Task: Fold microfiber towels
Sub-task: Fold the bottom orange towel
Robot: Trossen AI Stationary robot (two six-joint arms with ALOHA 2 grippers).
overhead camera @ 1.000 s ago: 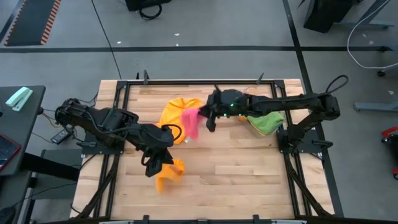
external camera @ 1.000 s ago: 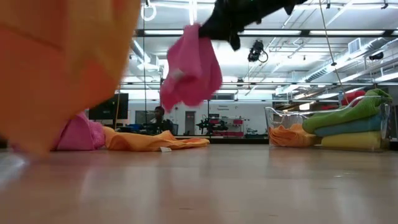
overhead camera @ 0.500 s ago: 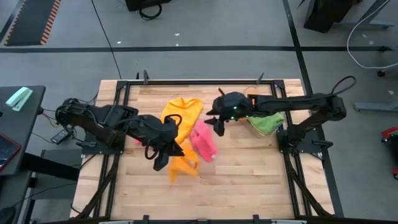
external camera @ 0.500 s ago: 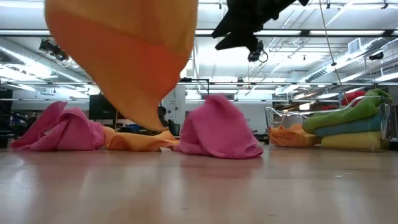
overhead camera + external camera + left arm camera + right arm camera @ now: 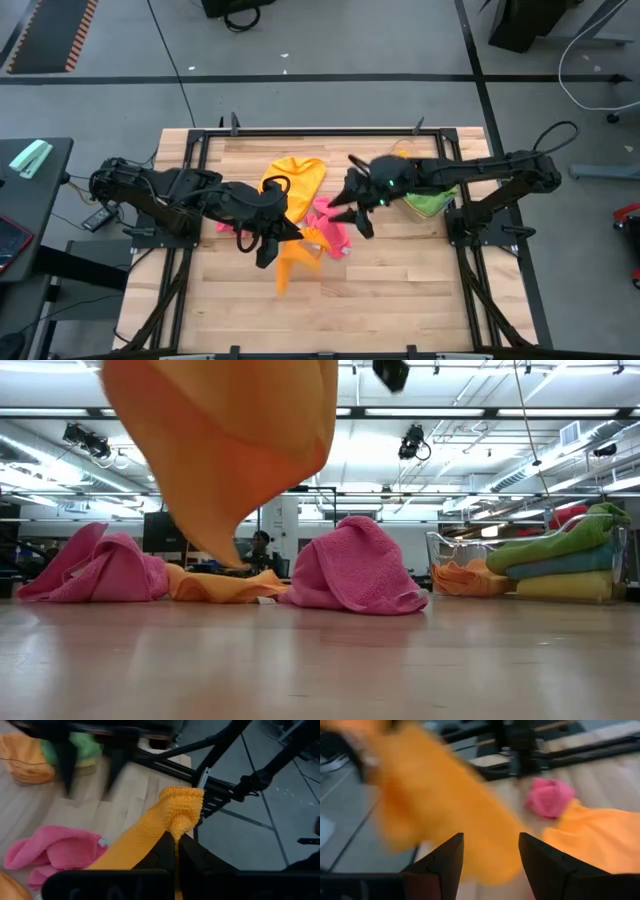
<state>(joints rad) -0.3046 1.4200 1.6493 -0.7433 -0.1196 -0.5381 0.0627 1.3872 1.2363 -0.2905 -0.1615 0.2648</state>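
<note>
Dangling orange towel [image 5: 290,262] pinched in left hand [image 5: 268,243], above table

The left gripper [image 5: 176,851] is clamped on a corner of an orange towel [image 5: 150,837], whose bunched edge rises just above the dark fingers [image 5: 162,855]. Beside that towel, on the wooden table [image 5: 132,790], a crumpled pink towel [image 5: 52,851] lies. Farther off from the orange towel, blurred, are a green towel [image 5: 87,747] and another orange cloth [image 5: 25,752].
</note>
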